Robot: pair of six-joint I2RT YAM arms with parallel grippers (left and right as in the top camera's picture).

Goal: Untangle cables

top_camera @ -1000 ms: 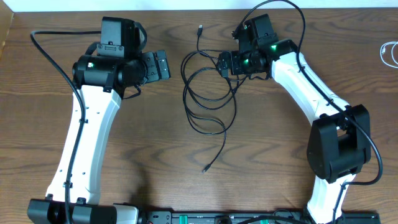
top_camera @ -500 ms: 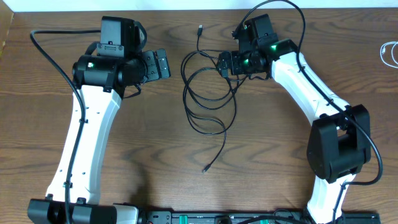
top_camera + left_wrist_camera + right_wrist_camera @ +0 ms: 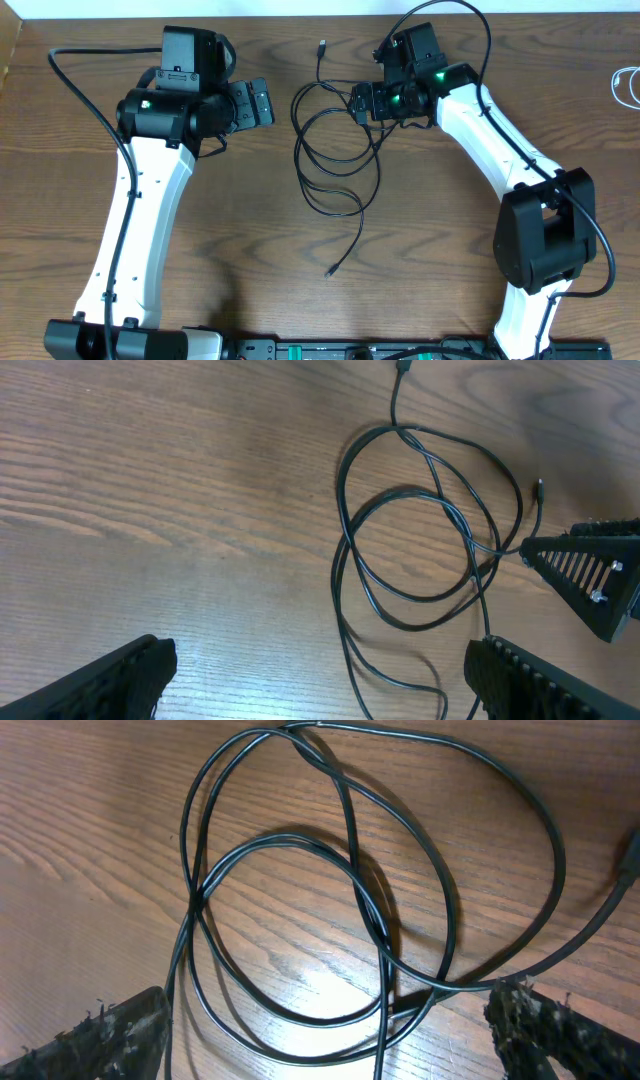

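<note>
The black cables lie in overlapping loops at the table's middle, with one plug end at the back and another toward the front. My left gripper stands open to the left of the loops, clear of them. In the left wrist view the cables lie ahead of the left gripper. My right gripper hangs open over the tangle's right edge. In the right wrist view several cable strands cross between the wide-apart fingers of the right gripper.
A white cable is coiled at the far right table edge. Thick black arm wires arc behind the right arm and left arm. The arm bases stand at the front edge.
</note>
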